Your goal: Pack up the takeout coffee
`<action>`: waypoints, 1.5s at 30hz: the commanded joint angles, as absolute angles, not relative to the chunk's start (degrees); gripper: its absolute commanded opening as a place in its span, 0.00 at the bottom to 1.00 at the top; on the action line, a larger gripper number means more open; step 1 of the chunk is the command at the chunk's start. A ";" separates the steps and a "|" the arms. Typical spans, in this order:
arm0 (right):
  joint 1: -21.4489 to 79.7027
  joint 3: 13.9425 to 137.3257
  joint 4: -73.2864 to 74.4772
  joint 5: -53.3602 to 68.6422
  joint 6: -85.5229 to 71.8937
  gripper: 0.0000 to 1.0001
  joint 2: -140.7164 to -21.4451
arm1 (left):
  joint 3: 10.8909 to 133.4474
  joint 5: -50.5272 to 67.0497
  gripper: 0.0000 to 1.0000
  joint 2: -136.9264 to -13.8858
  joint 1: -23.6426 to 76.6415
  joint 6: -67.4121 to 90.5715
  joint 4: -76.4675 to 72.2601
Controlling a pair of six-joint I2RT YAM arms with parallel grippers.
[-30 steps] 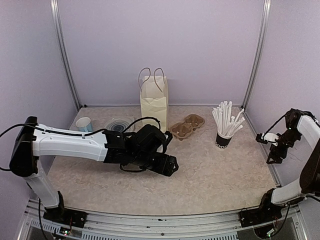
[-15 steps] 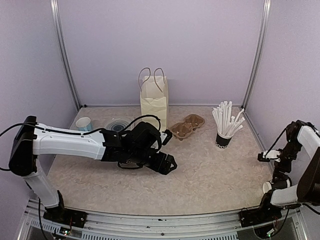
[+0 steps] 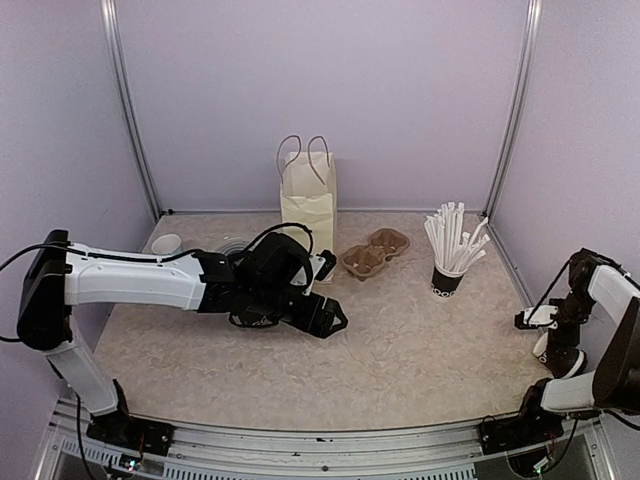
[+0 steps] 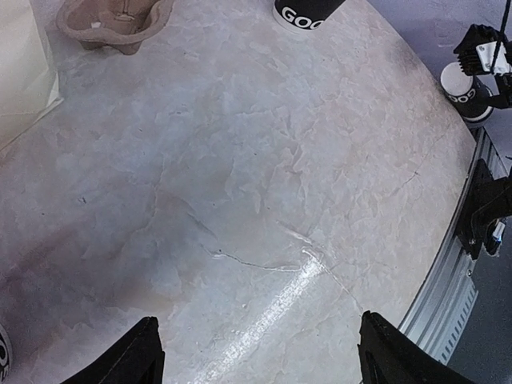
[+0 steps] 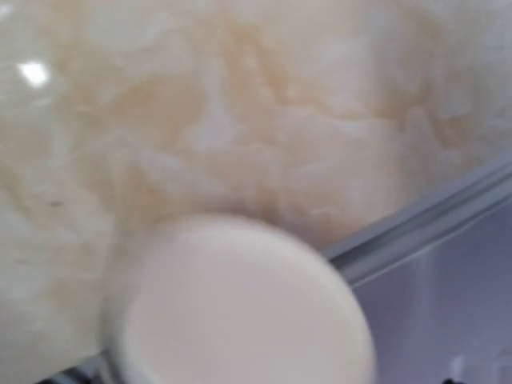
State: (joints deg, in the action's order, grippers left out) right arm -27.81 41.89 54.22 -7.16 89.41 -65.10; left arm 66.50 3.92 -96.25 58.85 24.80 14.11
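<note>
Update: right gripper (image 4: 478, 46) dropping toward cup (image 4: 462, 86) by right edge, jaws can't tell, grab likely next; left gripper (image 4: 260, 340) retreating, released.

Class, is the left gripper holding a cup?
No: the left gripper is open, with only bare table between its fingers.

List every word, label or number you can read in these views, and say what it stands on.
"GOO": white letters on the black cup of straws, cut off by the top edge of the left wrist view.
White lettering on the black paper cup at the far right of that view: too small to read.
Nothing else is legible.
</note>
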 commanded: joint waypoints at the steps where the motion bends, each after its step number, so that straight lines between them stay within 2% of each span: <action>1: -28.30 38.19 47.80 -10.46 105.86 0.99 -65.29 | 67.84 5.45 0.82 -96.29 58.80 24.28 13.02; 7: -28.09 34.62 46.80 -14.06 101.93 0.99 -66.58 | 69.17 5.80 0.82 -97.10 58.44 24.08 14.15; 11: -28.09 35.29 48.39 -12.15 97.24 0.99 -66.43 | 69.08 6.09 0.82 -97.36 58.21 24.08 14.15; 21: -27.99 40.00 52.61 -10.17 77.21 0.99 -65.39 | 69.96 8.44 0.83 -99.00 57.46 22.87 13.52; 31: -28.19 37.31 54.31 -18.67 63.67 0.99 -64.87 | 68.73 9.83 0.83 -99.41 56.46 21.73 12.66; 45: -28.56 37.52 47.14 -23.41 48.86 0.99 -76.51 | 67.24 10.90 0.82 -98.99 55.38 21.96 11.25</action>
